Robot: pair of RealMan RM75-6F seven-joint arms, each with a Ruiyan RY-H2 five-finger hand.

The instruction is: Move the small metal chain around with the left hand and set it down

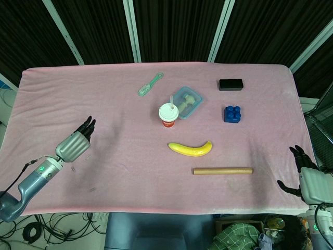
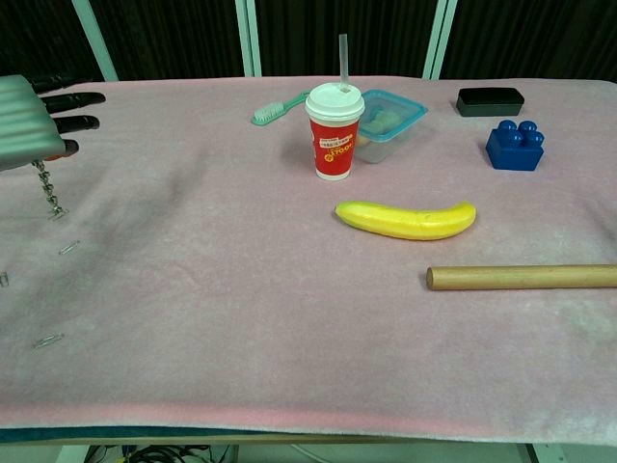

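My left hand (image 1: 77,141) (image 2: 34,121) hovers over the left part of the pink table, its back upward and its dark fingertips pointing away from me. A small metal chain (image 2: 48,191) hangs from under it, held by its top end. The chain's lower end dangles just above or at the cloth; I cannot tell whether it touches. In the head view the hand hides the chain. My right hand (image 1: 307,174) rests off the table's front right corner, fingers apart and holding nothing.
Small paper clips (image 2: 68,248) (image 2: 46,340) lie on the cloth below the left hand. Further right stand a red cup with a straw (image 2: 334,130), a green toothbrush (image 2: 278,108), a clear food box (image 2: 390,114), a banana (image 2: 406,220), a wooden rod (image 2: 521,277), a blue block (image 2: 514,146) and a black box (image 2: 490,100).
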